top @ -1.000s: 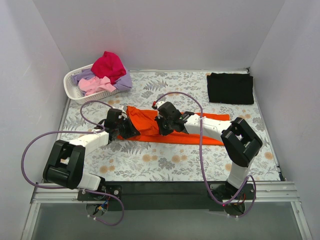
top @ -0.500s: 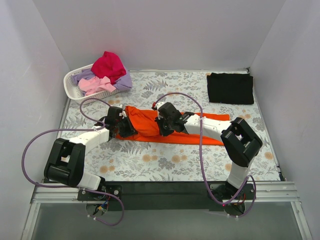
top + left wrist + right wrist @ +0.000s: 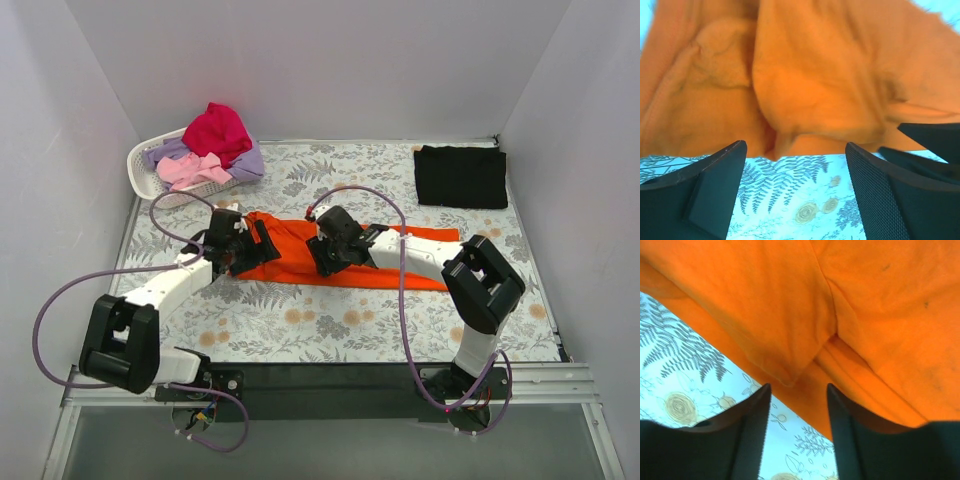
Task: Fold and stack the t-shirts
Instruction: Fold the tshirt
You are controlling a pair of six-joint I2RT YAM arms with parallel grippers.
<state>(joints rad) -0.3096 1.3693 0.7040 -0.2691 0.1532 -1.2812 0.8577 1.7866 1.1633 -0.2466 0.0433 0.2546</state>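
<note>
Our left arm (image 3: 165, 285) stretches from its base at the near left toward the far middle, wrist held low. Its jaws are spread wide, the two black fingers (image 3: 710, 185) well apart with nothing between them. Our right arm (image 3: 420, 255) bends at its elbow on the right and reaches leftward, wrist low. Its jaws also stand parted, gripping nothing. The two wrists sit near each other, not touching.

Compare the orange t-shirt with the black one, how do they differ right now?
The orange t-shirt lies as a long, rumpled band mid-table. The black t-shirt is a neat folded rectangle at the far right corner. The left gripper and right gripper are both at the orange t-shirt; neither is near the black t-shirt. Both shirts lie on the floral table cloth, outside the basket.
</note>
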